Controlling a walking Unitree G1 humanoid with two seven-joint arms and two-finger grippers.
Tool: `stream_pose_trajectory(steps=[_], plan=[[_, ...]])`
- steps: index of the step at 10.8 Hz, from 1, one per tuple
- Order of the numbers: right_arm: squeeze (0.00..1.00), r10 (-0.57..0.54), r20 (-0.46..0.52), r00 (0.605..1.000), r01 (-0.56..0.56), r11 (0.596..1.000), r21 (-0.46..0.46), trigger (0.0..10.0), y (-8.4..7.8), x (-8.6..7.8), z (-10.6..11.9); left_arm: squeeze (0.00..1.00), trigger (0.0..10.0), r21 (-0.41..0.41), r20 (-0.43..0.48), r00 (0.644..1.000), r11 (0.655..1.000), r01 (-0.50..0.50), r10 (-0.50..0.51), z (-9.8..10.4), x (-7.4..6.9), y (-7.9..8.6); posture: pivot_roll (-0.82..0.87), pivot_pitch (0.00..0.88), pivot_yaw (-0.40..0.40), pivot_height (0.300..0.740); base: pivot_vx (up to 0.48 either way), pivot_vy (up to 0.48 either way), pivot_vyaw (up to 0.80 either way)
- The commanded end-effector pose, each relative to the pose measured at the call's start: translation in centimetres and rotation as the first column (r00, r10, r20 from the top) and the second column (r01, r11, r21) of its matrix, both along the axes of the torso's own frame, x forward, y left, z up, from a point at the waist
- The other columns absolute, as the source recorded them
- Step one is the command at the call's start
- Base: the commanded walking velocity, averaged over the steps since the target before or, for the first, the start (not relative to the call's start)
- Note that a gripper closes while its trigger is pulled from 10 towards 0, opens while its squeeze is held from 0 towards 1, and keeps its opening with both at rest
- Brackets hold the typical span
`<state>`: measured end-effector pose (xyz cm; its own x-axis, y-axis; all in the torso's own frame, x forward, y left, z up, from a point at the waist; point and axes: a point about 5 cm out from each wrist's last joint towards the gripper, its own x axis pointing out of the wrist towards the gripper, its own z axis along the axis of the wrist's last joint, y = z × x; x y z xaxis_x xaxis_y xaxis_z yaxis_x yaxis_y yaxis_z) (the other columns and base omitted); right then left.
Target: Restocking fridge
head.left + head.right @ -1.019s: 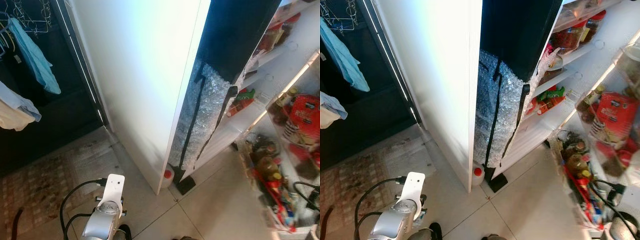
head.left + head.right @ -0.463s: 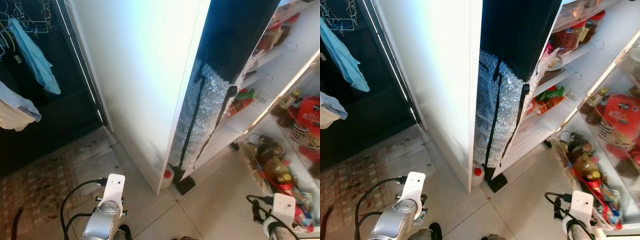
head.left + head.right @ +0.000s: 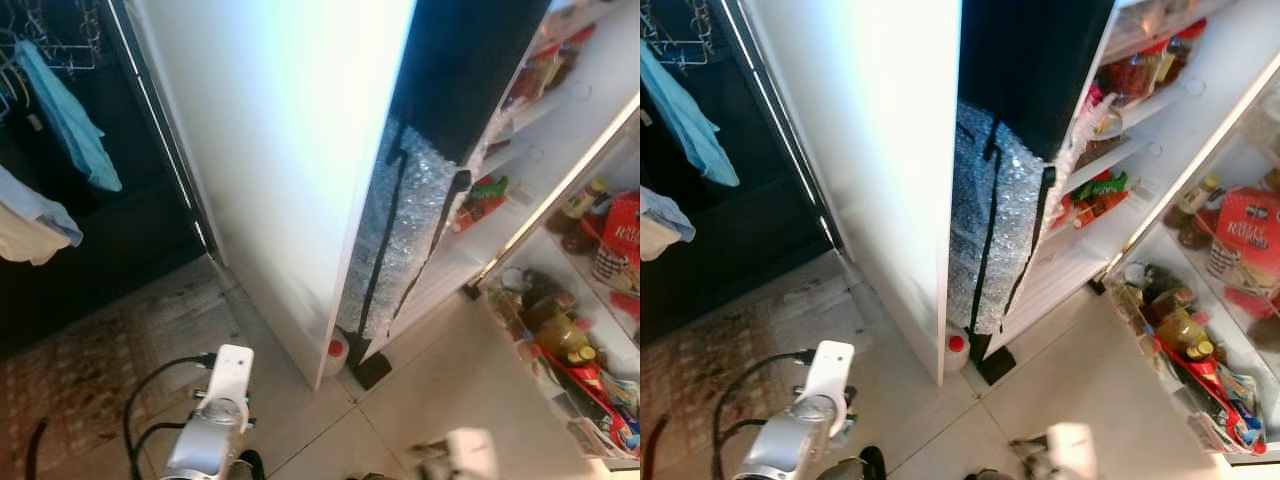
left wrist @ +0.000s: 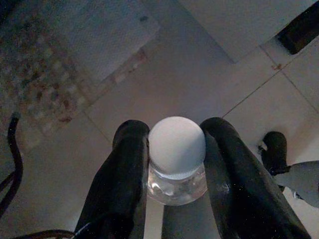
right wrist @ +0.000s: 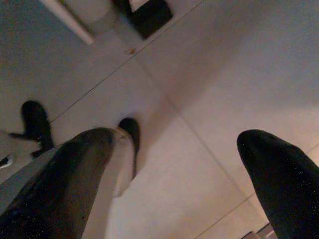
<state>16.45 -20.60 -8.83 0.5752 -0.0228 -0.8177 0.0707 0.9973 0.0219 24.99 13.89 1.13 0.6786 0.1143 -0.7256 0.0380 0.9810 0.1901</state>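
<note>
The left gripper (image 4: 172,149) holds a small clear bottle (image 4: 177,172) with a round white cap (image 4: 176,144), its jaws closed on the neck from both sides, one finger (image 4: 127,169) touching each flank of the cap. Below the jaws lies the tiled floor (image 4: 199,94), with a patterned rug (image 4: 45,84) off to one side. From the head views the left arm (image 3: 215,425) hangs low in front of the robot.

The right gripper (image 5: 174,169) points down at the floor with its jaws wide apart and nothing between them (a dark foot shows beyond them).

Ahead, well beyond both grippers, stands the fridge (image 3: 290,170), its door (image 3: 470,180) swung open. The inner shelves (image 3: 1110,200) carry jars and packets, and the door shelves (image 3: 1200,330) to the right are crowded with bottles and red packages. A sheet of bubble wrap (image 3: 985,240) hangs in the gap beside the fridge.
</note>
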Motion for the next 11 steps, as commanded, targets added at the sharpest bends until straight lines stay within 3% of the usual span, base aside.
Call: stream_pose_trajectory(steps=[1, 3, 5, 7, 11], plan=[[0.00, 0.006, -0.038, 0.999, -0.006, 1.000, 0.014, 10.0, 0.4, -0.9, -0.5, 0.00, 10.0, 0.007, -0.029, 1.000, 1.000, -0.003, 0.003, -0.4, -0.5, -0.1, -0.12, 0.200, -0.060, 0.740, 0.000, 0.000, 0.00], [0.00, 0.008, -0.028, 1.000, -0.009, 1.000, -0.021, 10.0, -0.7, -1.1, -0.3, 0.00, 10.0, 0.002, -0.028, 1.000, 1.000, -0.007, 0.007, -0.4, -0.5, -0.1, -0.12, 0.198, -0.063, 0.740, 0.000, 0.000, 0.00], [0.00, -0.078, 0.099, 0.992, 0.090, 0.989, -0.116, 10.0, -3.1, -0.2, 0.8, 0.00, 10.0, -0.005, -0.027, 1.000, 1.000, -0.011, 0.011, -0.4, -0.5, -0.1, -0.12, 0.195, -0.063, 0.740, 0.000, 0.000, 0.00], [0.00, -0.063, 0.195, 0.979, 0.087, 0.989, -0.116, 10.0, -2.6, 2.4, 2.1, 0.00, 10.0, -0.005, -0.026, 1.000, 1.000, -0.010, 0.010, -0.4, -0.5, -0.1, -0.13, 0.192, -0.062, 0.740, 0.000, 0.000, 0.00], [0.00, -0.001, 0.143, 0.990, 0.013, 0.997, -0.078, 10.0, -1.0, 1.9, 1.4, 0.00, 10.0, 0.004, -0.029, 1.000, 1.000, 0.007, -0.007, -0.5, -0.5, 0.0, -0.12, 0.184, -0.059, 0.740, 0.000, -0.070, 0.00]])
